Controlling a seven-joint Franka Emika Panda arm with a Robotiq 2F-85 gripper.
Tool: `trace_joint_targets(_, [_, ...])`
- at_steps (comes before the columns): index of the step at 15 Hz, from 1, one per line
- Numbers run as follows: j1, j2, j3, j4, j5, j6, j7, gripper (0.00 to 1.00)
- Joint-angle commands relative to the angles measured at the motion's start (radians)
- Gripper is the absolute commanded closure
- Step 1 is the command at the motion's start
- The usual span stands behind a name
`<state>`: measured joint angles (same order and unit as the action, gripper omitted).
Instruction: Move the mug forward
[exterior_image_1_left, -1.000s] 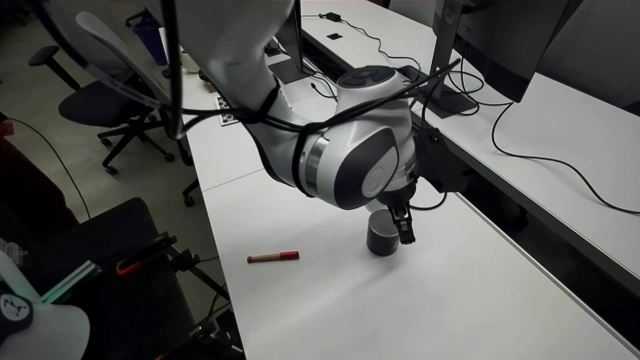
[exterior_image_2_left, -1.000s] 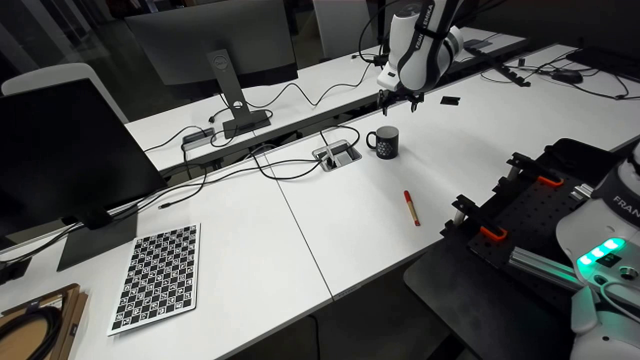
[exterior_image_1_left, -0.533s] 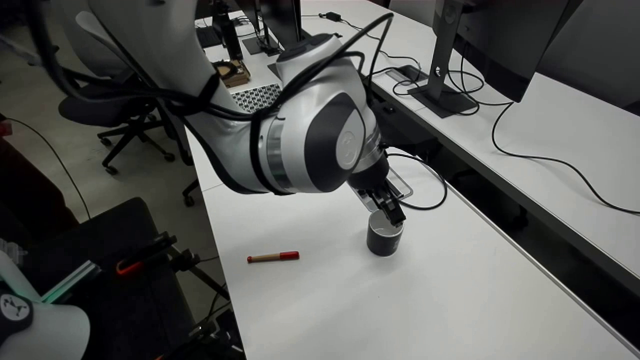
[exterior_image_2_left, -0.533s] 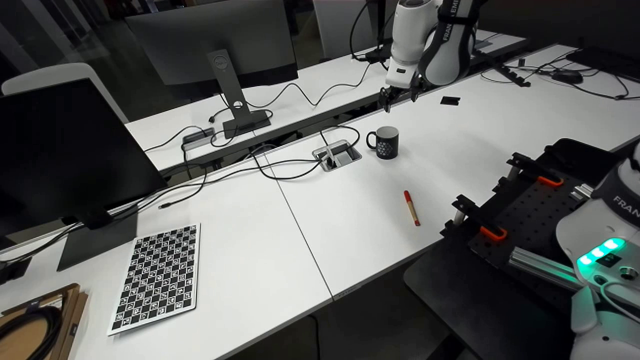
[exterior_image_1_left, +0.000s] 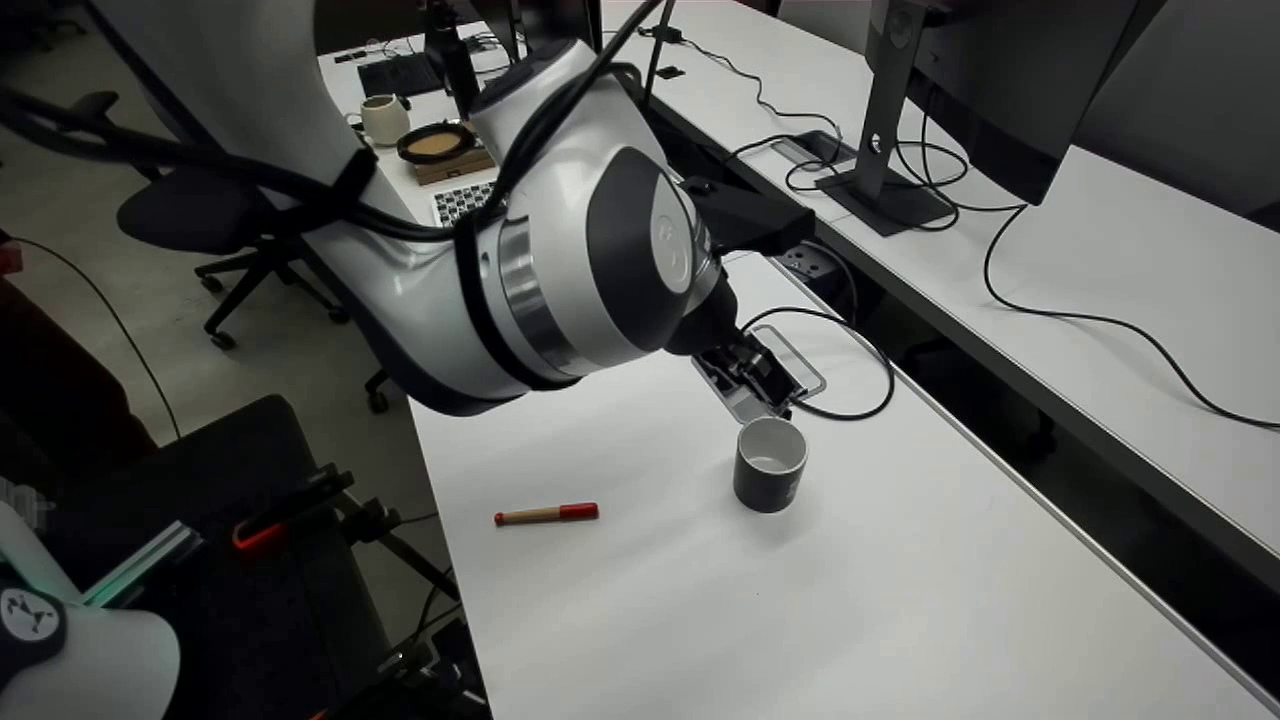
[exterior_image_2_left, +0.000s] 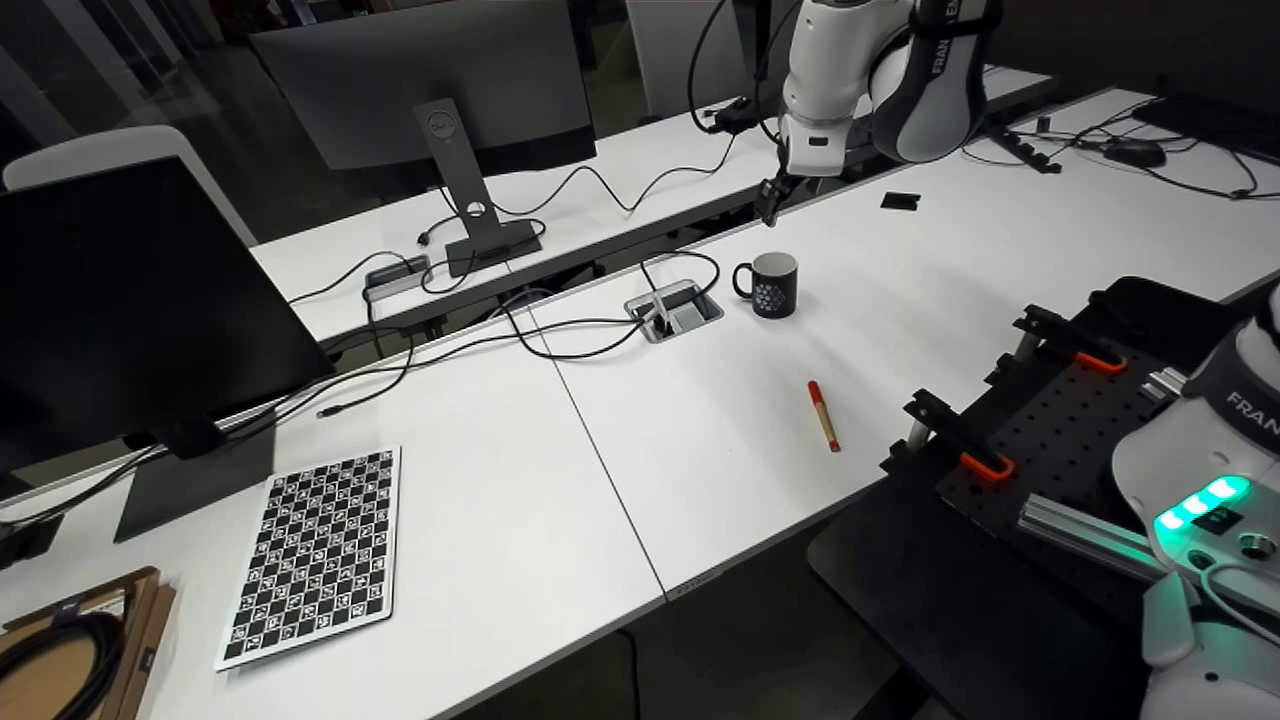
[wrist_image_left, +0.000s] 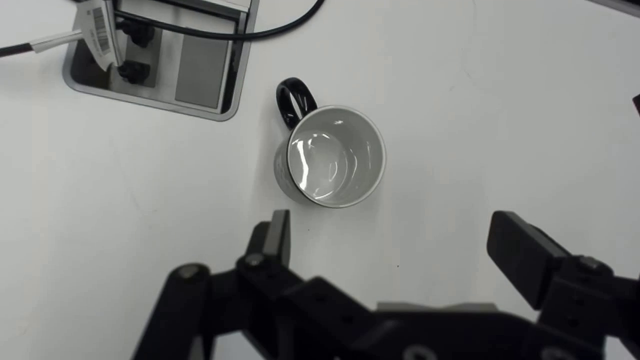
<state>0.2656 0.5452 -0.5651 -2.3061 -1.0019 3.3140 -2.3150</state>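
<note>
Holding the fingers (wrist_image_left: 517, 255) wide apart, clamping nothing, and suspending the gripper (wrist_image_left: 390, 240) above the white desktop (exterior_image_1_left: 640, 630), apart from the near-black coffee mug (wrist_image_left: 330, 160). Finding that mug upright on the desktop, ahead of the fingers in the wrist view, handle (wrist_image_left: 304, 95) toward the recessed power box (wrist_image_left: 197, 72). Probably dealing with stiff, fairly light glazed ceramic, slipping under weak pressure and chipping on hard contact. Likely calling for a grip across the body below the rim (wrist_image_left: 383, 156), clear of the handle. Farther out, seeing a red-and-tan marker (exterior_image_1_left: 548, 514) well apart.

The mug (wrist_image_left: 331, 157) looks smooth and glossy inside.
</note>
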Motion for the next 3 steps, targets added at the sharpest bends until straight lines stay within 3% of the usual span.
trace_joint_targets(1, [0.002, 0.000, -0.002, 0.000, -0.002, 0.001, -0.002, 0.00])
trace_joint_targets(3, [0.003, 0.000, -0.004, -0.001, -0.003, 0.001, -0.004, 0.00])
